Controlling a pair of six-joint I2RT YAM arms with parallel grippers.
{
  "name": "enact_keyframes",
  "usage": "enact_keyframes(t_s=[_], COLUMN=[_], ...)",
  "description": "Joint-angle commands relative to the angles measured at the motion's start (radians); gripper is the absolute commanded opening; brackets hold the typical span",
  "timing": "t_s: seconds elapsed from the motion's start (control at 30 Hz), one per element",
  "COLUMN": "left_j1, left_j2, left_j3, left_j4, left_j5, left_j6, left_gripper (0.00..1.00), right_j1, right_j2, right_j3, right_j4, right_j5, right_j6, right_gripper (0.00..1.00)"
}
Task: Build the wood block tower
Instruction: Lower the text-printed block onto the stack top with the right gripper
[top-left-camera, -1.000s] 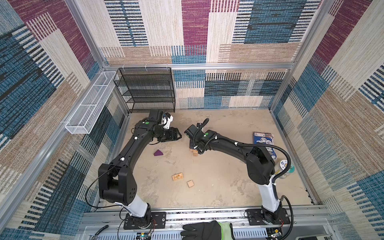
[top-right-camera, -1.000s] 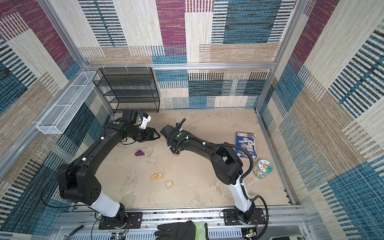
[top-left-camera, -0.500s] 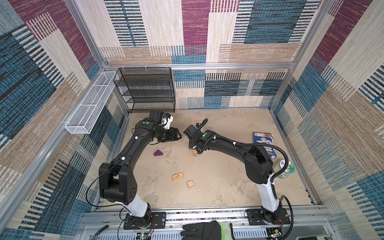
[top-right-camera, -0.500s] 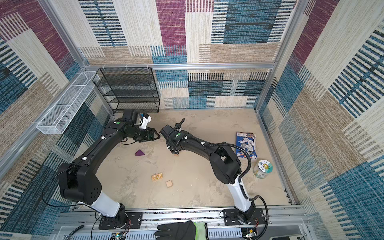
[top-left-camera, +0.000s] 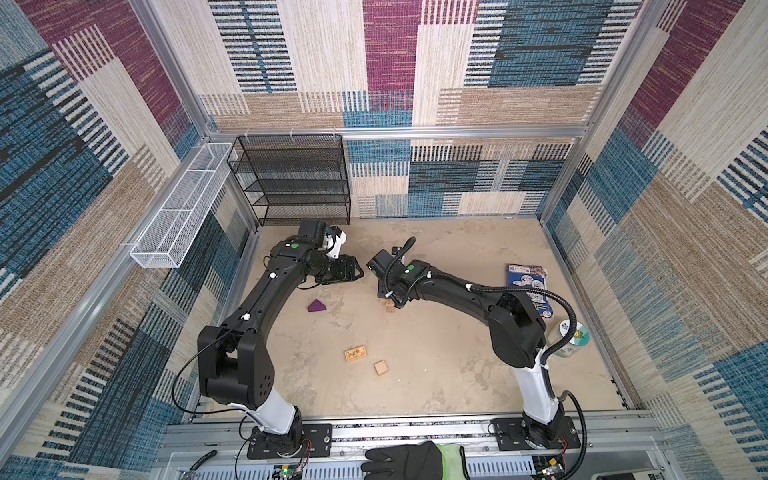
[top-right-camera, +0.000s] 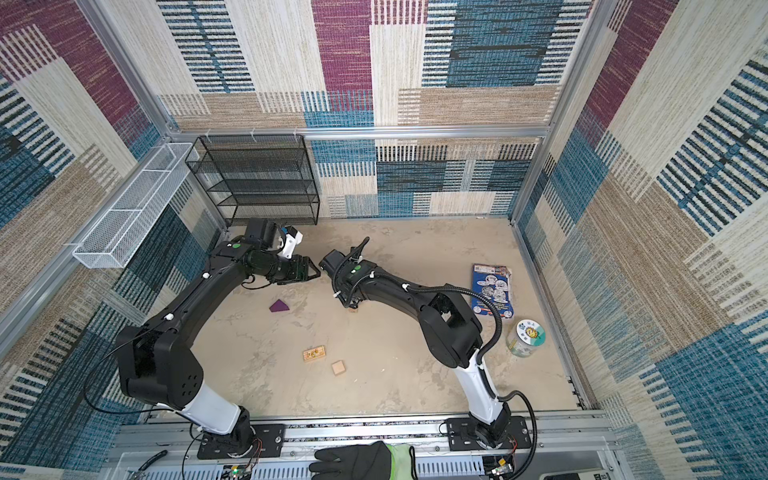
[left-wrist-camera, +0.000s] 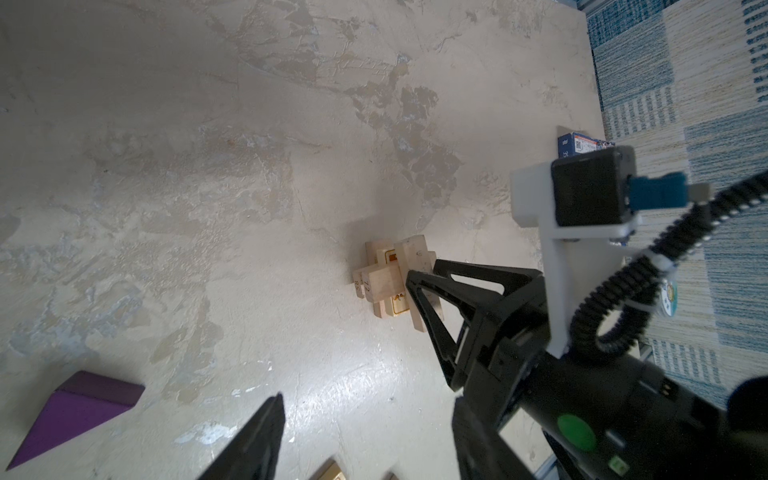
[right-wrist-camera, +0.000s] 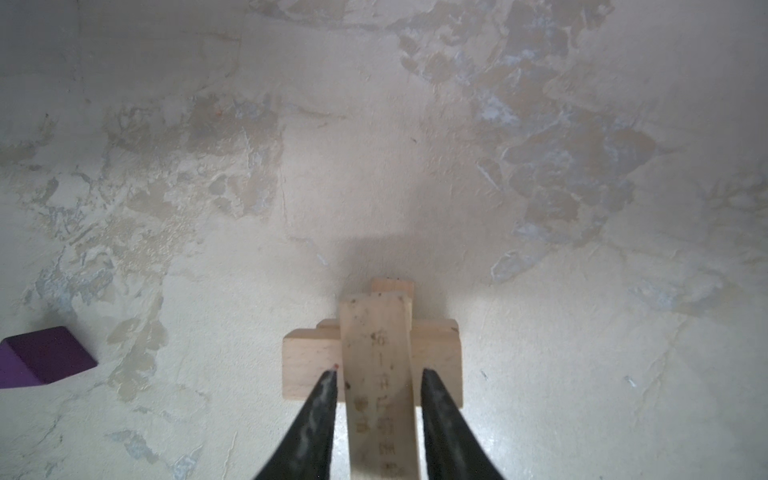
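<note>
You're looking at the tower (top-left-camera: 390, 306), on a mottled beige tabletop (top-left-camera: 436, 353) boxed in by patchwork woven walls (top-left-camera: 390, 62).
Your right gripper (right-wrist-camera: 376, 372) straddles the tower's top block with slim gaps on both sides, gripping nothing. Your left gripper (left-wrist-camera: 368, 401) hangs spread and empty near the tower. The purple wedge (top-left-camera: 317, 306) lies on the tower's left-arm side. The printed block (top-left-camera: 355, 354) and cube (top-left-camera: 381, 368) sit nearer the arm bases.

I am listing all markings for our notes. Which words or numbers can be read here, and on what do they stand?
"72", as it seems: on a block end in the tower, left wrist view.
Faint marks along the top block: not legible.
Dark-orange print on the loose printed block: too small.
Print on the booklet and the jar lid: too small.
</note>
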Motion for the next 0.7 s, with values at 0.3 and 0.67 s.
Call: enact_keyframes(t_s=[0.3, 0.67], left_j1=[0.0, 0.001], left_j2=[-0.001, -0.006], left_j3=[0.009, 0.009], left_j4=[-0.016, -0.018], left_j5=[-0.011, -0.015], left_j6=[0.018, 0.018], left_gripper=[0.68, 0.68], right_j1=[0.002, 0.002], right_j2=[-0.003, 0.002], right_j3=[0.01, 0.006], right_j4=[-0.002, 0.002], right_j5=[-0.008, -0.029], right_j6=[0.014, 0.035], right_gripper=[0.38, 0.36])
